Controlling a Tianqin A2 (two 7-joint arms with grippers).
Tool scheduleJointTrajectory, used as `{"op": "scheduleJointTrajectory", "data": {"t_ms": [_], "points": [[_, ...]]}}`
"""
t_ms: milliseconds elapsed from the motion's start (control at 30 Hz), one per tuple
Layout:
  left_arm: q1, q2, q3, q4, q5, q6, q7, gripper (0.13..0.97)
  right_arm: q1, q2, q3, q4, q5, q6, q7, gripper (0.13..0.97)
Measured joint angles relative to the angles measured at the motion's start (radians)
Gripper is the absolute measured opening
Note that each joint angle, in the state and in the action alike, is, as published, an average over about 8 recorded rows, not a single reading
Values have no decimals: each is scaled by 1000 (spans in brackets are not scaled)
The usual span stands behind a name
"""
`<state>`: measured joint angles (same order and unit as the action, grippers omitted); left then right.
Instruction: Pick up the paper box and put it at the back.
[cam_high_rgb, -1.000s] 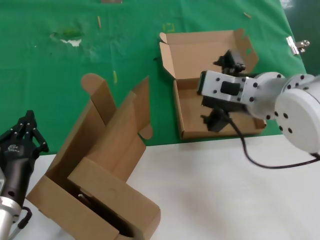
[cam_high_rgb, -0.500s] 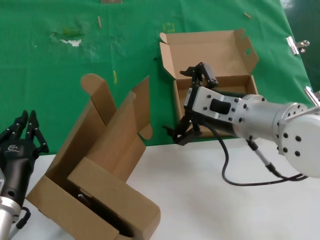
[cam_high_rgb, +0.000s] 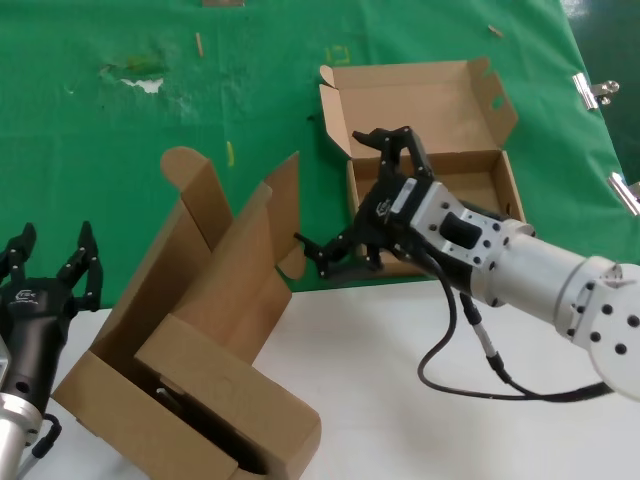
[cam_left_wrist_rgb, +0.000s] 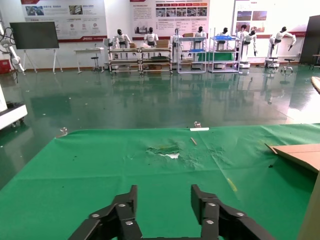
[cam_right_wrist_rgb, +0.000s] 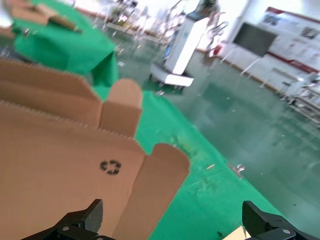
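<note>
Right gripper spread wide at the near-left corner of the paper box; box not held.

We see the right gripper (cam_high_rgb: 362, 205) with fingers splayed wide and empty: one fingertip above the left edge of the box's open lid, the other out past that corner toward the bigger brown carton (cam_high_rgb: 205, 330). The paper box (cam_high_rgb: 425, 165) lies open just behind and to the right of these fingers, tray toward us, lid folded away, long axis running crosswise. It already rests on the green cloth sheet (cam_high_rgb: 150, 130), near its front edge by the white tabletop (cam_high_rgb: 400, 400). We judge the right arm far nearer; the left gripper (cam_high_rgb: 48, 272), fingers also apart and empty, sits well apart beyond the carton. The wrist view faces the carton, not the box.
</note>
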<state>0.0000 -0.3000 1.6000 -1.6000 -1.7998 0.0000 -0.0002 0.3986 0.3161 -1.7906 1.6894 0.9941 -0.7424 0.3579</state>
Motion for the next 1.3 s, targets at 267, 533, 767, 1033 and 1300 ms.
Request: {"op": "scheduleJointTrajectory", "data": {"t_ms": [267,533,767,1033,1300], "points": [[0,0,0,0,0,0,0,443,-84,-3,40,-19,171,157,-76,966],[0,0,0,0,0,0,0,660,-169,-7,81,-38,339,312,-151,966],[0,0,0,0,0,0,0,786,-243,-10,116,-54,489,451,-217,966],[0,0,0,0,0,0,0,892,-327,-13,156,-73,661,609,-293,966],[0,0,0,0,0,0,0,937,-370,-15,177,-83,748,689,-333,966]]}}
